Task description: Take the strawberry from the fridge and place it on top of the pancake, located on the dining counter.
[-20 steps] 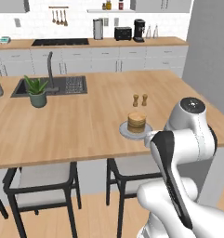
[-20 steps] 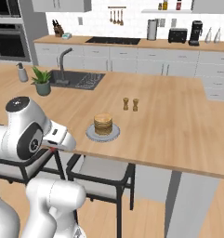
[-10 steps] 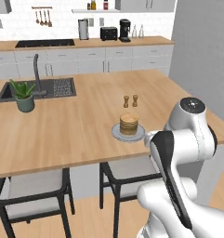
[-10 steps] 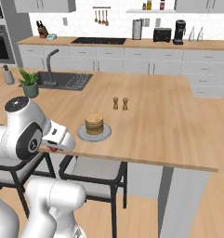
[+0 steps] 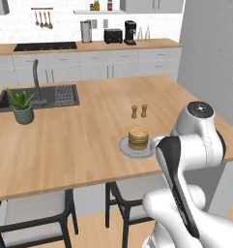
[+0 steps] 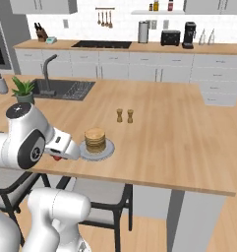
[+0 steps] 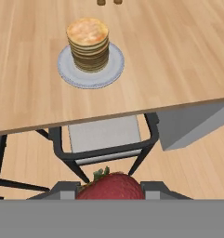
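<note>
The strawberry (image 7: 110,186) is being held snug in the pincer (image 7: 110,189), clamped between its two dark fingertips (image 7: 67,189), out over a grey-seated chair (image 7: 104,135) just off the near edge of the table (image 7: 178,51). The pancake (image 7: 88,37) is being carried on its round grey plate (image 7: 114,69) near that edge, well apart from the fruit, with two little wooden shakers (image 5: 138,111) being kept just behind it. Farther along the table, a potted plant (image 5: 21,105) is being kept beside the inset dark sink (image 5: 55,96).
</note>
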You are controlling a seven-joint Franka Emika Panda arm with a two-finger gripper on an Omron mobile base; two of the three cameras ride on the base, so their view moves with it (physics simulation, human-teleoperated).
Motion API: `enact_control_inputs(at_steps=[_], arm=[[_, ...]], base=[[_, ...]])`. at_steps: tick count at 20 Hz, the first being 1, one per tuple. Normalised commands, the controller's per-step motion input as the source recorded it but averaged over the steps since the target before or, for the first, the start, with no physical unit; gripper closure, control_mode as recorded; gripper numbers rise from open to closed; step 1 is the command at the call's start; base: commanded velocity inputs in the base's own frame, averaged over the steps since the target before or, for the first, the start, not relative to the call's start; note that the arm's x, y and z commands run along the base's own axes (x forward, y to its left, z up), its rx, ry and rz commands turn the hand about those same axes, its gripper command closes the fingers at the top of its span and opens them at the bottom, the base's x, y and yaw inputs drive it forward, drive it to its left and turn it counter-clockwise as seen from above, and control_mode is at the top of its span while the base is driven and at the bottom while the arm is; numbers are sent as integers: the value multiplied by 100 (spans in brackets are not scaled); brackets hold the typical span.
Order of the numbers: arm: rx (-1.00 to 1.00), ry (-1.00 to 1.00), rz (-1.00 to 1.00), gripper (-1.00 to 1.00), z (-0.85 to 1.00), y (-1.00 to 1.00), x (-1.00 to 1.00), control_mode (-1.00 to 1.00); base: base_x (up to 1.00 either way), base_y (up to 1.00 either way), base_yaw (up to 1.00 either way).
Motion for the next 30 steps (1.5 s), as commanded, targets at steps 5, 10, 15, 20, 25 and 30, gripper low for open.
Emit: enact_control_inputs(at_steps=[5,10,15,20,25,30], arm=[[0,0,0,100,0,0,0,100],[0,0,0,100,0,0,0,-100],[0,0,18,100,0,-5,65,-100],[0,0,37,100,4,0,83,-100],[0,5,6,100,0,0,100,-100],[-4,9,0,100,-13,0,100,-100]], base=[[43,17,0],[7,4,0],[0,0,0],[0,0,0],[0,0,0],[0,0,0]])
